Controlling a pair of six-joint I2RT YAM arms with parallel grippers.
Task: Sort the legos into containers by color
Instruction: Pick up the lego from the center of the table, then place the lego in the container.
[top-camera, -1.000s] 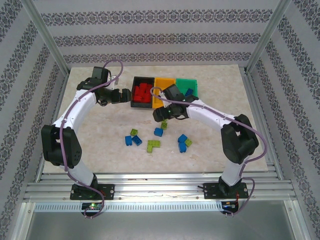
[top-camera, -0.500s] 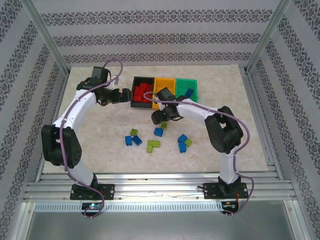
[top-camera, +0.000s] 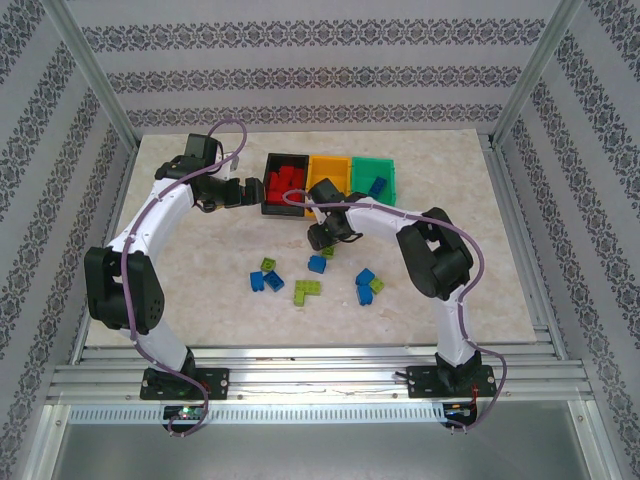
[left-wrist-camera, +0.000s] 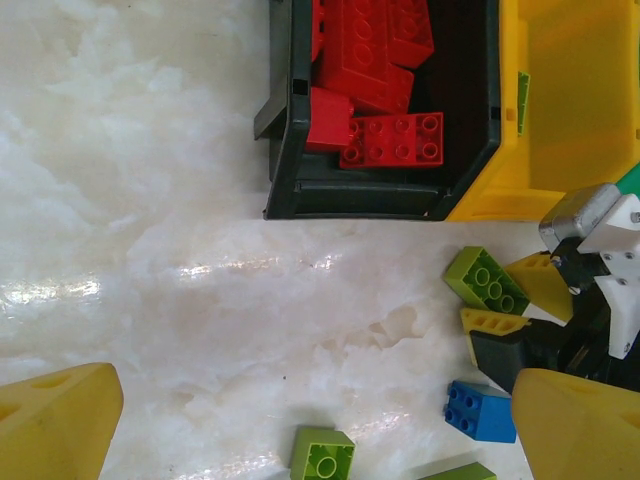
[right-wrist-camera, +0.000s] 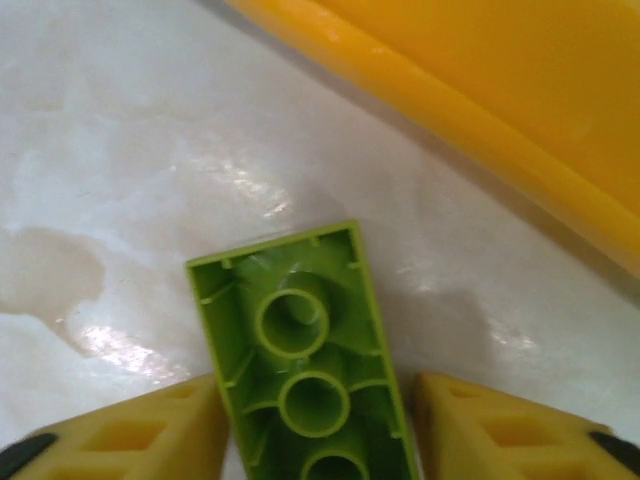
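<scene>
A lime green lego (right-wrist-camera: 305, 350) lies hollow side up on the table, just in front of the orange container (right-wrist-camera: 480, 110). My right gripper (right-wrist-camera: 315, 445) is open and straddles it: the left finger touches its side and a thin gap remains at the right finger (right-wrist-camera: 500, 430). From above, that gripper (top-camera: 322, 238) is low by the same lego (top-camera: 328, 251). My left gripper (top-camera: 245, 192) hovers open and empty beside the black container (top-camera: 271, 160), which holds red legos (left-wrist-camera: 390, 140). The green container (top-camera: 372, 164) holds a blue lego (top-camera: 378, 185).
Several loose blue and lime legos lie mid-table, among them a blue one (top-camera: 317, 263), a lime L-shaped piece (top-camera: 307, 291) and a blue pair (top-camera: 364, 286). The left wrist view has a lime lego (left-wrist-camera: 322, 455) and a blue one (left-wrist-camera: 480, 410) near my left fingers.
My right arm swung left and down toward the lime lego in front of the orange container, and its jaws narrowed around it. The left arm stayed put.
</scene>
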